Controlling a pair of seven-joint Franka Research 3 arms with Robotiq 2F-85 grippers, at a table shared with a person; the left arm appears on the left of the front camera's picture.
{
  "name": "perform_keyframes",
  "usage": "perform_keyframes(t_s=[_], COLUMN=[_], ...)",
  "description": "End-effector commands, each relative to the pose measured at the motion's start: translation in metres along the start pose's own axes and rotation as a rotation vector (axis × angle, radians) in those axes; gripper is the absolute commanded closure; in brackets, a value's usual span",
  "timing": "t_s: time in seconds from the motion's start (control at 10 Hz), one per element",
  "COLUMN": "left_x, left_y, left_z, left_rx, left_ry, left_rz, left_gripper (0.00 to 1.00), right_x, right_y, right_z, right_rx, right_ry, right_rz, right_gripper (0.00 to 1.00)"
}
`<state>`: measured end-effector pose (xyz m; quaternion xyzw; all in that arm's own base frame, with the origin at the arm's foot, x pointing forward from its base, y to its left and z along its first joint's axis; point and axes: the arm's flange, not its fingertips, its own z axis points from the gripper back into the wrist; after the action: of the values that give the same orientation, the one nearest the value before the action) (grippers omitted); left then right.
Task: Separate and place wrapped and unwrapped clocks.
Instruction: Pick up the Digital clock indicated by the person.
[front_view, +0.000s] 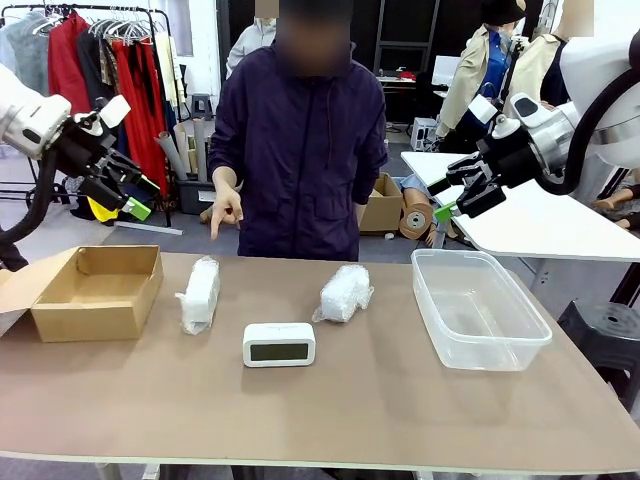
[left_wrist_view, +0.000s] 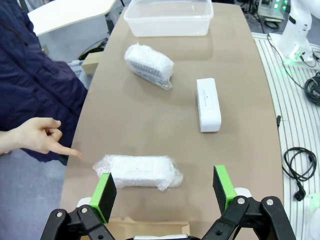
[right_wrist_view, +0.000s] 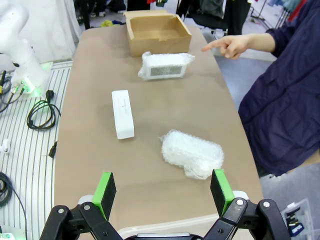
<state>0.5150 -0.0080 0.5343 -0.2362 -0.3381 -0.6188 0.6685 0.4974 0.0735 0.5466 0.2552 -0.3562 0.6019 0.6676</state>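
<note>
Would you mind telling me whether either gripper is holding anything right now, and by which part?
Nothing is held: the left gripper and the right gripper both hang open in the air, touching nothing.

Bright, even indoor light from overhead, with only soft, faint shadows on the worktop (front_view: 400, 400) — wrist views bow at their edges; focus sharp throughout.

Hand (right_wrist_view: 235, 46) points, apparently, at wrapped clock (right_wrist_view: 166, 66).

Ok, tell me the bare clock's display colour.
Dark grey, on the white clock; front view shows it best.
</note>
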Motion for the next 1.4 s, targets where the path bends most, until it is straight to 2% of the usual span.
perform_keyframes(t_s=[0.0, 0.2, 0.5, 0.7, 0.9, 1.1, 1.3], left_x=[-0.001, 0.000, 0.023, 0.048, 0.069, 0.080, 0.084], left_y=[-0.001, 0.000, -0.007, -0.010, -0.013, -0.015, -0.015], left_z=[0.001, 0.000, -0.005, -0.009, -0.024, -0.040, -0.051], left_rx=[-0.005, 0.000, 0.033, 0.109, 0.187, 0.262, 0.393], left_ry=[-0.007, 0.000, 0.162, 0.238, 0.363, 0.402, 0.471], left_rz=[0.003, 0.000, 0.124, 0.279, 0.519, 0.585, 0.690], left_gripper=[0.00, 0.00, 0.00, 0.00, 0.00, 0.00, 0.00], right_x=[0.001, 0.001, 0.001, 0.001, 0.001, 0.001, 0.001], right_y=[0.000, 0.000, 0.000, 0.000, 0.000, 0.000, 0.000], right_z=[0.000, 0.000, 0.000, 0.000, 0.000, 0.000, 0.000], right_rx=[0.003, 0.003, 0.003, 0.003, 0.003, 0.003, 0.003], right_ry=[-0.008, -0.008, -0.008, -0.008, -0.008, -0.008, -0.008], right_rz=[0.002, 0.002, 0.002, 0.002, 0.002, 0.002, 0.002], right_gripper=[0.00, 0.00, 0.00, 0.00, 0.00, 0.00, 0.00])
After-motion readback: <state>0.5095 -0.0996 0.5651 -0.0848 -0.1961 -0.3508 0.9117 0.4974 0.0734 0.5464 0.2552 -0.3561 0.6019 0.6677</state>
